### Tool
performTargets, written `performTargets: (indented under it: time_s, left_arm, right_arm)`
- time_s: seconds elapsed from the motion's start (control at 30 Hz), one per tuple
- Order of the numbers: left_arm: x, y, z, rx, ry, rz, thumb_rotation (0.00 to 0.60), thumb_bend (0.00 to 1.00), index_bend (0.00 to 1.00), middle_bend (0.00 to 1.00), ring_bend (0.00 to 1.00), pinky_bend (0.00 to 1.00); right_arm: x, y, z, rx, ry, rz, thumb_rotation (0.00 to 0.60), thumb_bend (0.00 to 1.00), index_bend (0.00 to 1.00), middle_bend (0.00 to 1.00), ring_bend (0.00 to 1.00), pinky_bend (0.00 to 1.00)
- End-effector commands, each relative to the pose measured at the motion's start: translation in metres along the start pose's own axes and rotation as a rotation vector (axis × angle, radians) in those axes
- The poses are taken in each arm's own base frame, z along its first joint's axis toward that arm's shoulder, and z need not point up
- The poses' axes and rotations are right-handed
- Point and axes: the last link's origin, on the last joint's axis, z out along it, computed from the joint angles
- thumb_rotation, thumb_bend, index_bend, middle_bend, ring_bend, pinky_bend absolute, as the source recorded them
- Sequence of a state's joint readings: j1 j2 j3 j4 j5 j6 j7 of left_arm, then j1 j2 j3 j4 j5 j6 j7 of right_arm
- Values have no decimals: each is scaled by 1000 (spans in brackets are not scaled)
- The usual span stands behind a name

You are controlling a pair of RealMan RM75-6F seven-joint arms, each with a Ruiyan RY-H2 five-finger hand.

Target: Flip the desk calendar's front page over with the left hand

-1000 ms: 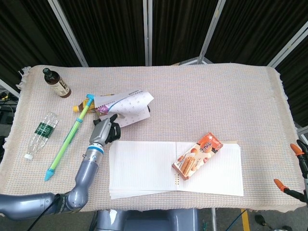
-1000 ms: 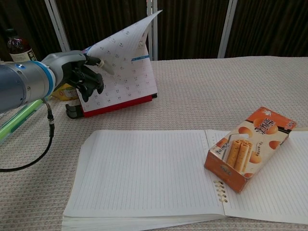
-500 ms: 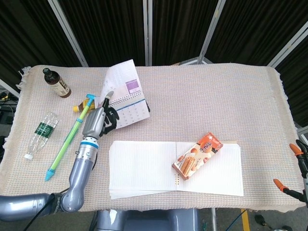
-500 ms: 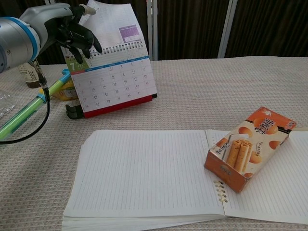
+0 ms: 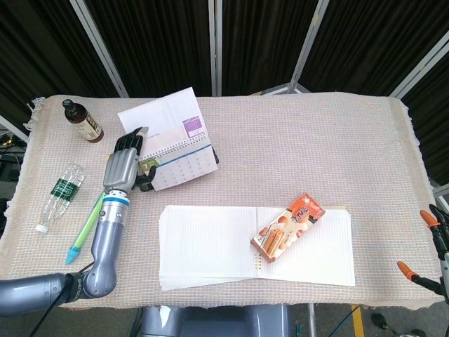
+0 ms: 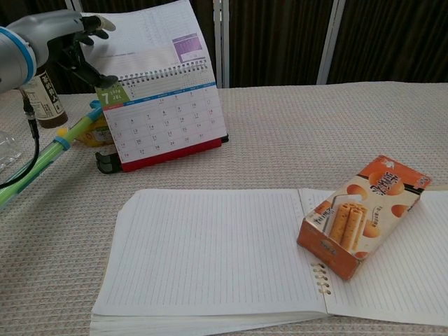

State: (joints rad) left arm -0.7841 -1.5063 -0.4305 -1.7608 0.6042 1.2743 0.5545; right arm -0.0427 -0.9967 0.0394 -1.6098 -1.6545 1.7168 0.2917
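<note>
The desk calendar [image 5: 184, 166] [image 6: 168, 124] stands on its red base at the table's back left, showing a month grid. Its front page [image 5: 163, 114] [image 6: 148, 36] is lifted up and tilted back over the spiral binding. My left hand [image 5: 123, 159] [image 6: 64, 36] is at the page's left edge, thumb on top and dark fingers under it, and is open. The right hand shows at the right edge of the head view.
An open lined notebook [image 5: 210, 244] [image 6: 210, 252] lies in front with a snack box [image 5: 289, 226] [image 6: 364, 213] on it. A brown bottle [image 5: 83, 121] [image 6: 43, 94], a plastic water bottle [image 5: 59, 196] and a long green pen [image 5: 90, 221] [image 6: 42, 157] lie left of the calendar.
My left hand has swung up and to the left, carrying the front page from bent forward over the calendar's face to tilted back behind the spiral. The month grid beneath now shows.
</note>
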Motion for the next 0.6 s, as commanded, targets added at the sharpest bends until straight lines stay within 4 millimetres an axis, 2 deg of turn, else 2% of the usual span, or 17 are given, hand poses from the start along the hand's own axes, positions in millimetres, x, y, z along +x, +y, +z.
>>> performTargets:
  time_s: [0.03, 0.2, 0.6]
  left_arm:
    - [-2, -14, 7, 54, -80, 78, 600, 315, 0, 0, 0, 0]
    - [-4, -24, 13, 98, -120, 69, 600, 265, 0, 0, 0, 0]
    - [3, -30, 7, 71, -108, 30, 600, 266, 0, 0, 0, 2]
  right_arm:
    - [1, 0, 0, 1, 3, 4, 600, 71, 5, 0, 0, 0]
    - [0, -1, -1, 4, -2, 3, 600, 71, 4, 0, 0, 0]
    - [0, -2, -2, 9, 1, 1, 600, 71, 5, 0, 0, 0]
